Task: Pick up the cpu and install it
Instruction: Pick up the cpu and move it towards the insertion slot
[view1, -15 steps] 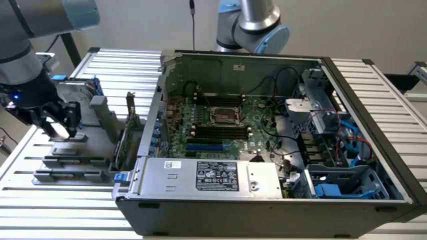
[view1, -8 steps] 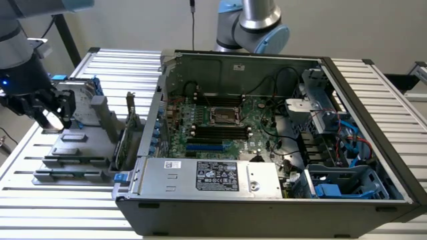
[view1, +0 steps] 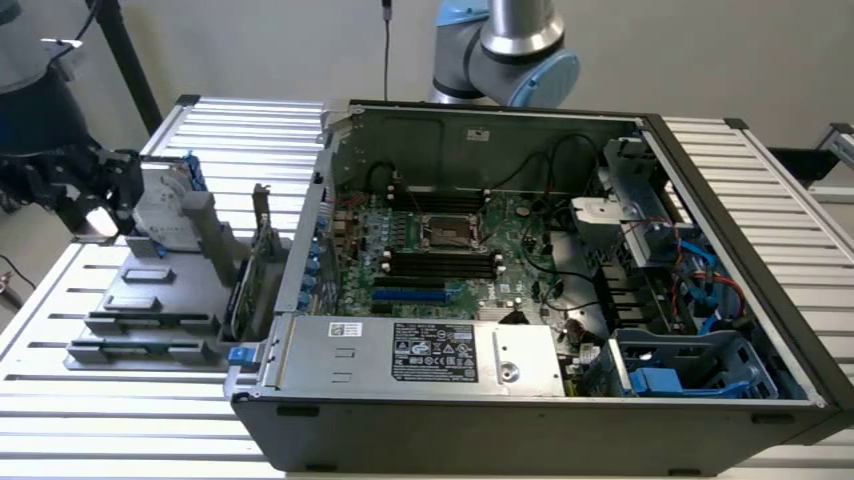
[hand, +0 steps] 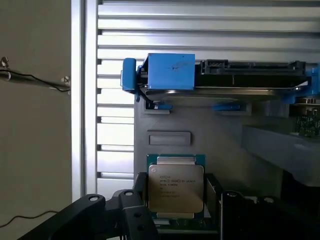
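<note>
Exterior view: the gripper (view1: 87, 195) is hanging at the far edge on the exterior view's left, over the end of the grey parts fixture (view1: 147, 320) that is sitting on the slatted table (view1: 787, 200). Another arm (view1: 514, 45) is showing behind the back wall of the computer case (view1: 534, 440).

Wrist view: the cpu (hand: 175, 182) is held above the grey fixture with its silver-grey metal top and printed lettering facing the camera and a green edge showing around it. It is lying between the two black fingers (hand: 135, 210) of the gripper.

Jaws: they are standing wide, one on each side of the cpu. One finger is sitting against the chip's edge, and so is the other finger. The chip is looking lifted clear of the fixture, not seated.

Neighbours on the fixture: the hard drive (hand: 240, 80) with blue side rails is standing beyond the cpu, with a small raised grey bar between them. A thin cable (hand: 35, 80) is running across the pale floor beside the table.

Case: it is lying open on the table, well apart from the gripper, toward the exterior view's right. The motherboard (view1: 454, 250) is facing up, with the socket (view1: 450, 232) near its middle between rows of black memory slots. The power supply (view1: 414, 350) is running along the near wall
</note>
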